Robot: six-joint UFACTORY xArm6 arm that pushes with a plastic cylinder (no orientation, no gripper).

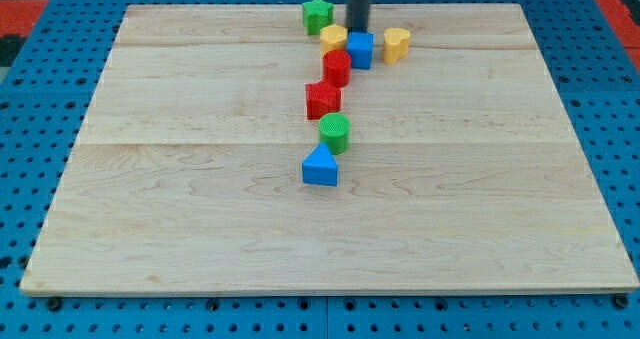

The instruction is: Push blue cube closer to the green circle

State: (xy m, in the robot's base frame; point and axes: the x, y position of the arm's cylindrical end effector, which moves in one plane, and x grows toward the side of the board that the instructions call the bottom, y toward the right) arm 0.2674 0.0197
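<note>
My tip point(357, 33) behind the blue cube point(360, 50)
The rod has no fingers to open or shut; blue cube sits near the view's top, red cylinder point(337, 67) touching it; green circle point(334, 133) well below.

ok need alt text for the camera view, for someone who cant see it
My tip sits just behind the blue cube near the top of a wooden board. Below run a red cylinder, red star, green circle and blue triangle. A green star and two yellow blocks flank the cube.
</note>
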